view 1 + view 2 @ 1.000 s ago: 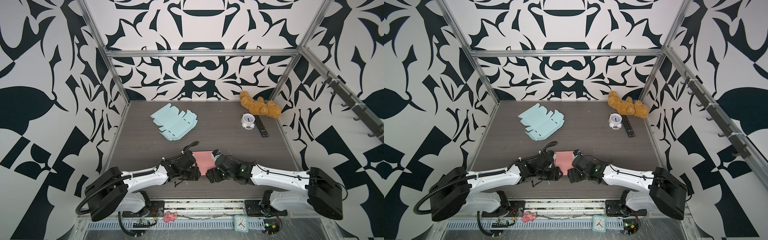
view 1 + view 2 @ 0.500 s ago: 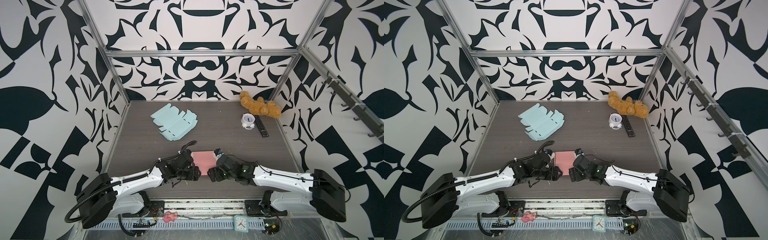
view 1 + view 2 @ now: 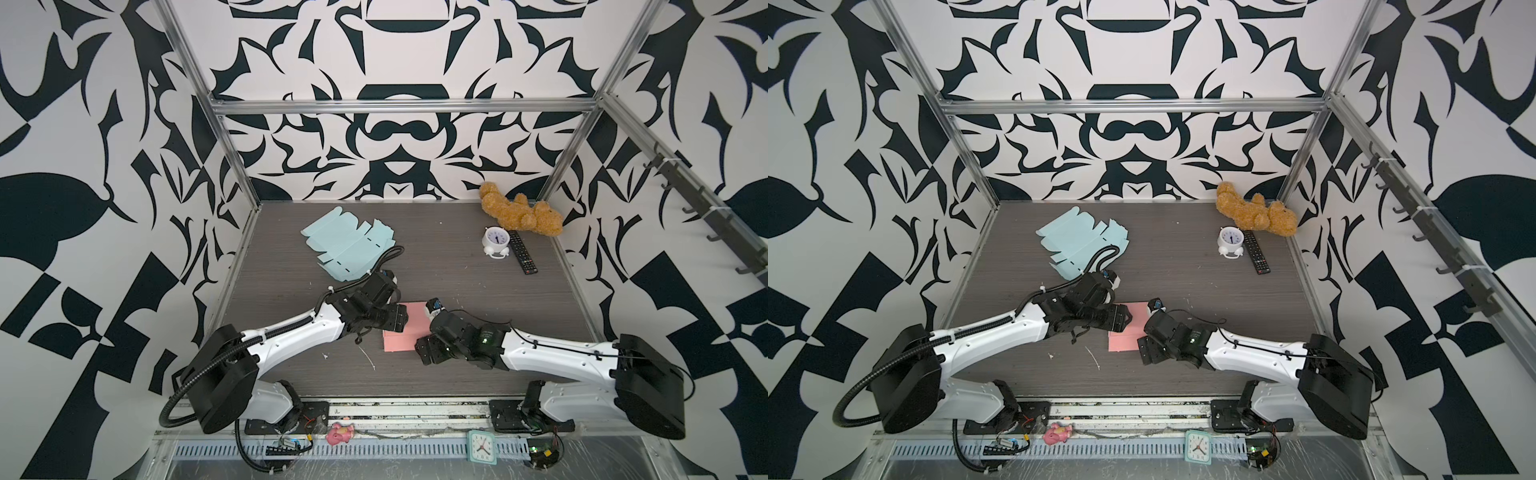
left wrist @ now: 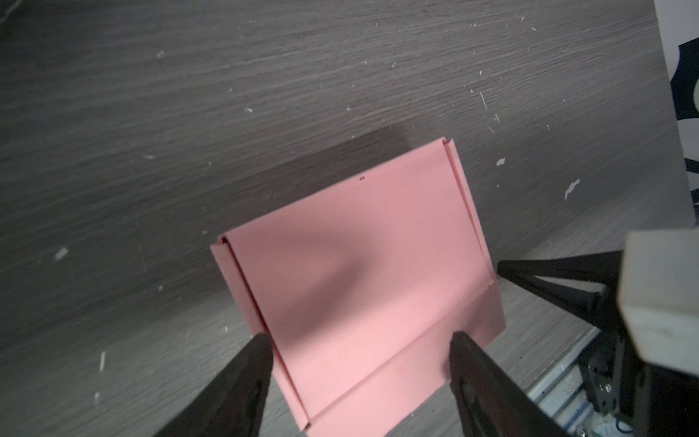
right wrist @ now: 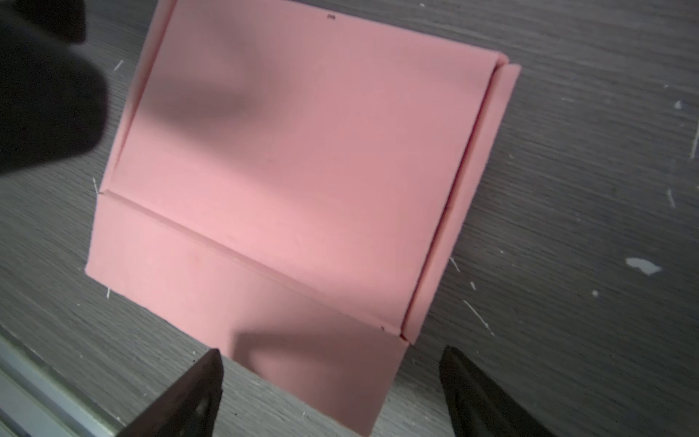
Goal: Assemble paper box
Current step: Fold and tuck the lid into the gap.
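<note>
Pink box: lies flat on the tabletop, lower centre of frame in both top views, between the two grippers. It is not erected. The wrist views show one large panel, a narrow folded strip along each of two opposite sides, and a further flap beyond a crease.

Left gripper: released, jaws wide apart, nothing clamped between them. In a top view it overlaps the box's left edge, the arm reaching in from the lower left of frame. In the left wrist view one fingertip sits at a side strip and the other over the flap. Whether either touches the paper, cannot tell.

Right gripper: released, jaws spread wide, nothing held. In a top view it sits at the box's lower right corner, the arm coming in from the lower right. In the right wrist view the flap's free edge lies just ahead of the fingertips. Contact cannot be told.

The two grippers face each other across the box, close together but apart.

Other items, all well away from the box:
- Light blue cardboard cutout, flat, upper left of the tabletop. The left arm's cable arcs over its near corner.
- Teddy bear, far right corner.
- White alarm clock just in front of the bear, remote control beside it.
</note>
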Controlling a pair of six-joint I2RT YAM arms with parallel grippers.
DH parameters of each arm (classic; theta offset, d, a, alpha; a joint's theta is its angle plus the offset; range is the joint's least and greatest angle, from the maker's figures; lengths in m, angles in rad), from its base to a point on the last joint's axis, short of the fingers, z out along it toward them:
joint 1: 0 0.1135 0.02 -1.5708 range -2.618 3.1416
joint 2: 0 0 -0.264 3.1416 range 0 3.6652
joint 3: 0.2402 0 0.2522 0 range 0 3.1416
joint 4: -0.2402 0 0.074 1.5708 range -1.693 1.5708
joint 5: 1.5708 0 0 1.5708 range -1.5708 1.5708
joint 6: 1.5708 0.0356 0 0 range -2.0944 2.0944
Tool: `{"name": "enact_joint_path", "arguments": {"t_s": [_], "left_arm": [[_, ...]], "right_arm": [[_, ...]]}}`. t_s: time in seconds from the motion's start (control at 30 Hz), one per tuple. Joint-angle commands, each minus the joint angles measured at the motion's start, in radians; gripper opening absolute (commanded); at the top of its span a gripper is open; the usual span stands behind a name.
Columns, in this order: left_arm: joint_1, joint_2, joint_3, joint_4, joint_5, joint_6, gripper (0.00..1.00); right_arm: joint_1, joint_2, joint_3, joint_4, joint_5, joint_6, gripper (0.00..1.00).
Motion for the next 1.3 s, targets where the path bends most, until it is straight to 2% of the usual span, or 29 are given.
{"name": "enact_joint_path", "arguments": {"t_s": [0.0, 0.2, 0.4, 0.67, 0.83, 1.27], "left_arm": [[0.048, 0.057, 0.065, -0.007, 0.07, 0.081, 0.77], [0.145, 0.194, 0.164, -0.003, 0.214, 0.137, 0.77], [0.173, 0.31, 0.247, -0.026, 0.283, 0.18, 0.76], [0.195, 0.389, 0.277, -0.015, 0.379, 0.196, 0.72], [0.195, 0.413, 0.273, -0.014, 0.404, 0.202, 0.67], [0.195, 0.44, 0.258, -0.002, 0.427, 0.206, 0.62]], "right_arm": [[0.003, 0.008, 0.04, -0.001, 0.024, -0.018, 0.92], [0.002, 0.019, 0.045, -0.009, 0.03, -0.033, 0.92], [0.002, 0.035, 0.05, -0.002, 0.027, -0.039, 0.92], [-0.004, 0.065, 0.077, -0.006, 0.024, -0.059, 0.92], [-0.012, 0.075, 0.08, 0.002, 0.022, -0.069, 0.92], [-0.027, 0.115, 0.088, 0.019, 0.019, -0.094, 0.91]]}}
